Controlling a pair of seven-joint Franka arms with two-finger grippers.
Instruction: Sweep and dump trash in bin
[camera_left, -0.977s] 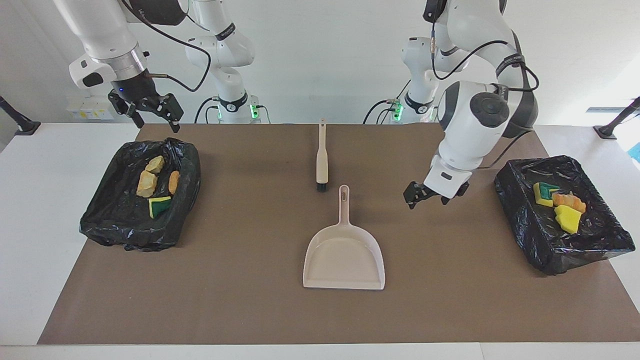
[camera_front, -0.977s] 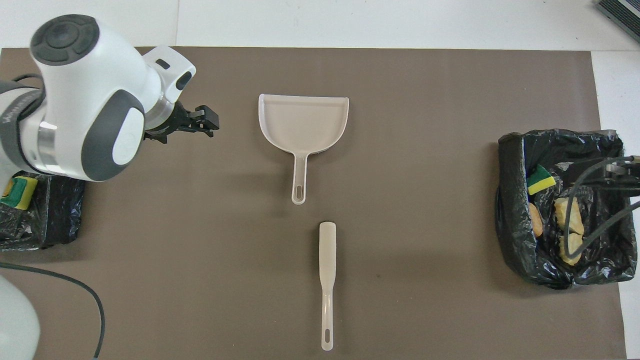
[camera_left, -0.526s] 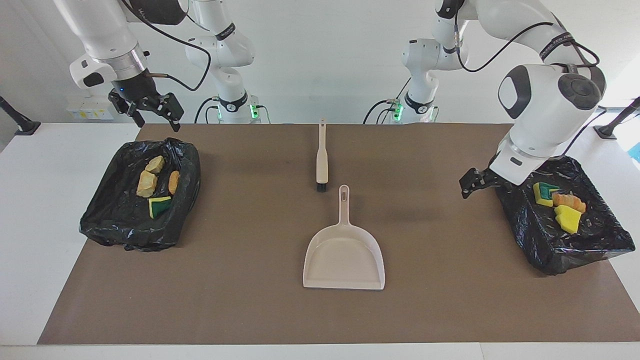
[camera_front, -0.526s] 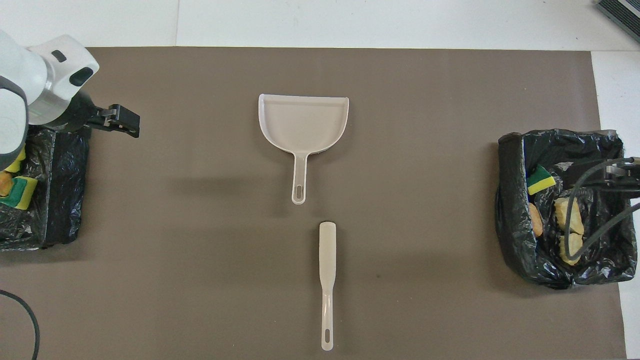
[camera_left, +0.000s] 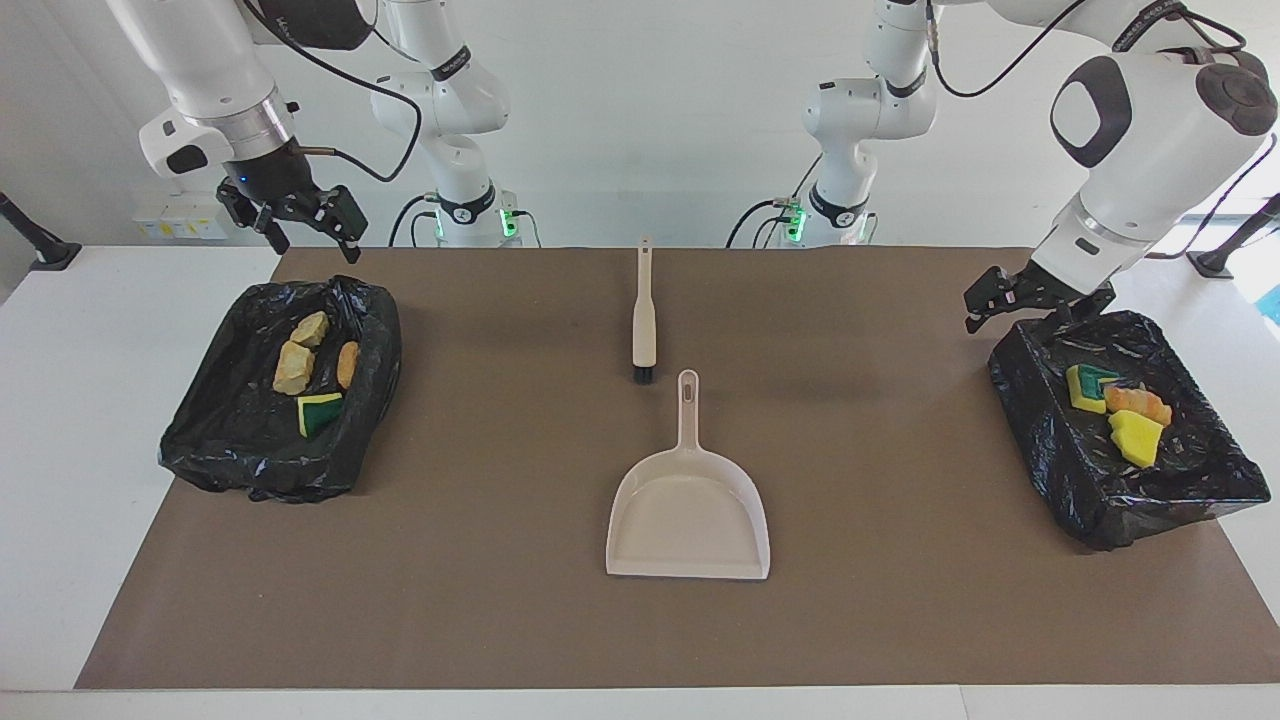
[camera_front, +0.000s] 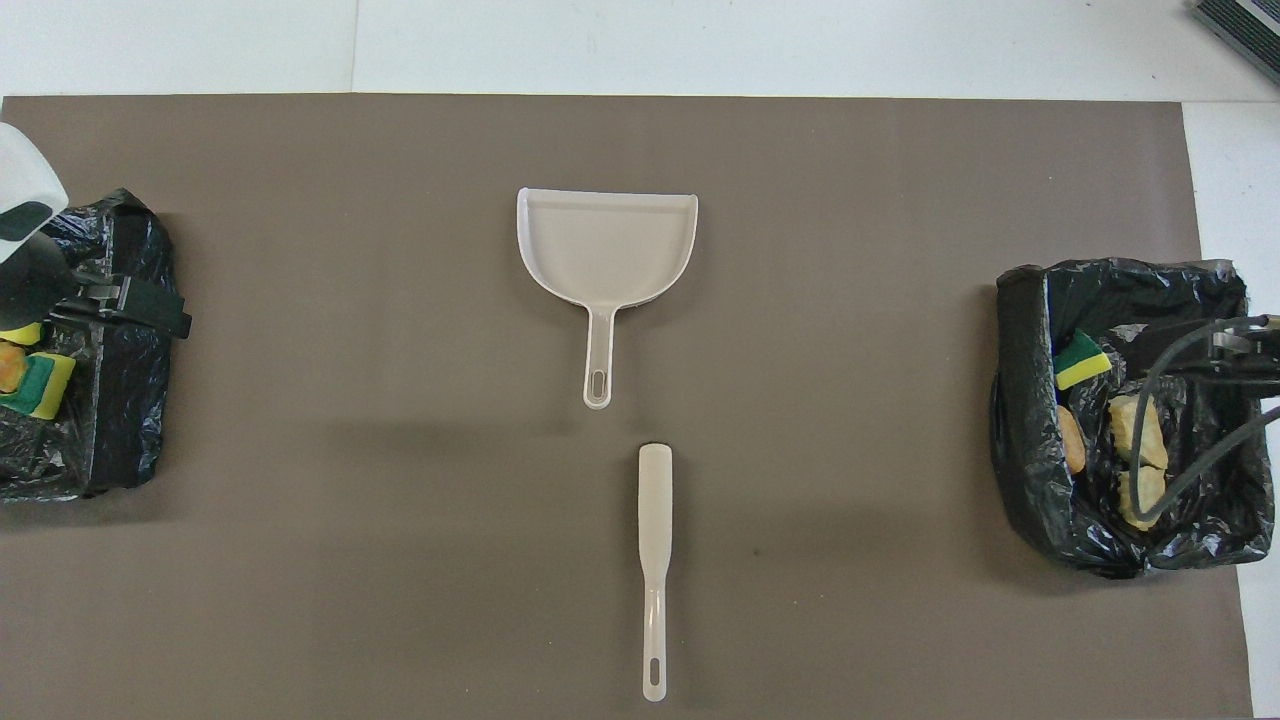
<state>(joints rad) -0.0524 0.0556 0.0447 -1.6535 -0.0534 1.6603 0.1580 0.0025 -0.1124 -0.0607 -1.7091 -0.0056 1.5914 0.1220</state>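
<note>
I find the trash (camera_left: 312, 372) split between two bag-lined bins, none on the brown mat (camera_left: 500, 450). Four scraps lie in the bin at the right arm's end (camera_left: 215, 440); three lie in the bin at the left arm's end (camera_left: 1060, 470). Both bins stand well apart from the dustpan (camera_left: 688, 515), which rests mid-mat with the brush (camera_left: 644, 315) just beside its handle tip, nearer the robots.

The left gripper (camera_left: 1015, 305) hangs over its bin's rim, jaws spread and holding nothing. The right gripper (camera_left: 300, 222) is up over its bin's edge, also spread and bare.

In the overhead view, the left bin is cut off at the edge, and cables cross the right bin. I read no lettering on the tools.
</note>
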